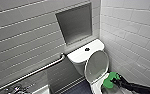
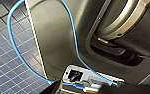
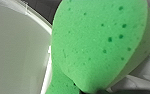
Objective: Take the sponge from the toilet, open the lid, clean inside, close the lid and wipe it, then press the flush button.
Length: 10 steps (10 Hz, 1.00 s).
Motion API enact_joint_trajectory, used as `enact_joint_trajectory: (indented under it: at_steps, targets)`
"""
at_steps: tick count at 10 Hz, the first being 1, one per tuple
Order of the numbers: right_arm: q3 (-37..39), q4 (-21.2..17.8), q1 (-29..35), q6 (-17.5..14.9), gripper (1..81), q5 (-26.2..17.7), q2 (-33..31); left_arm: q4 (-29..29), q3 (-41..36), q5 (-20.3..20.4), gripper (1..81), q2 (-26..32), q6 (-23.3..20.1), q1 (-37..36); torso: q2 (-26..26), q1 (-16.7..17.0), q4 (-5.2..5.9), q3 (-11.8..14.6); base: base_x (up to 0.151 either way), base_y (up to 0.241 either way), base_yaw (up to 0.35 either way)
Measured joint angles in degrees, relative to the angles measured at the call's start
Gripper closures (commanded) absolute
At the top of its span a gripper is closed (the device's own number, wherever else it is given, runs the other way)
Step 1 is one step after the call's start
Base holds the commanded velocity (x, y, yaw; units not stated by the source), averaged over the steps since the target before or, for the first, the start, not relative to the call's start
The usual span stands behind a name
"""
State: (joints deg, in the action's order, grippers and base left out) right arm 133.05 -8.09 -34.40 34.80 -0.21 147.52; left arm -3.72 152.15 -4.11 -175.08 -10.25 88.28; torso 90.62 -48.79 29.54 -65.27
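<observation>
The white toilet [image 1: 78, 56] stands in the corner with its lid [image 1: 97, 65] raised upright against the tank. The dark flush button [image 1: 87, 49] sits in the middle of the tank top. My right gripper [image 1: 117, 81] comes in from the lower right, shut on the bright green sponge [image 1: 110, 80], which rests at the bowl's rim just in front of the raised lid. In the right wrist view the sponge [image 3: 98, 42] shows large and porous beside a white glossy surface of the toilet [image 3: 13, 50]. The left wrist view shows my own dark body and nothing held.
A metal grab bar [image 1: 33, 72] runs along the grey tiled wall on the left. A recessed niche [image 1: 74, 23] sits above the tank. White tiled wall closes in on the right. Dark blue mosaic floor [image 2: 6, 62] and a blue cable [image 2: 13, 47] lie by my left arm.
</observation>
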Motion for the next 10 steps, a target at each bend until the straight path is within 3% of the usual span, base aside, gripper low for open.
enact_joint_trajectory:
  at_steps: [3,6,10]
  targets:
    - [-2.0,0.2,-0.7,-0.1,81.1,1.7,-2.2,0.0,0.0,0.0,1.0,-0.3,0.0,0.0,0.0,0.0,0.00,0.0,0.000,0.000,0.000]
    - [-7.4,0.3,-4.5,-0.1,81.1,7.4,-7.8,0.0,0.0,0.0,1.0,-0.6,0.0,0.0,0.0,0.0,0.00,0.0,0.000,0.000,0.000]
    - [-7.9,0.4,-9.3,0.5,81.1,14.2,-9.1,0.0,0.0,-0.1,1.0,-0.6,0.0,0.0,0.0,0.0,0.00,0.0,0.000,0.000,0.000]
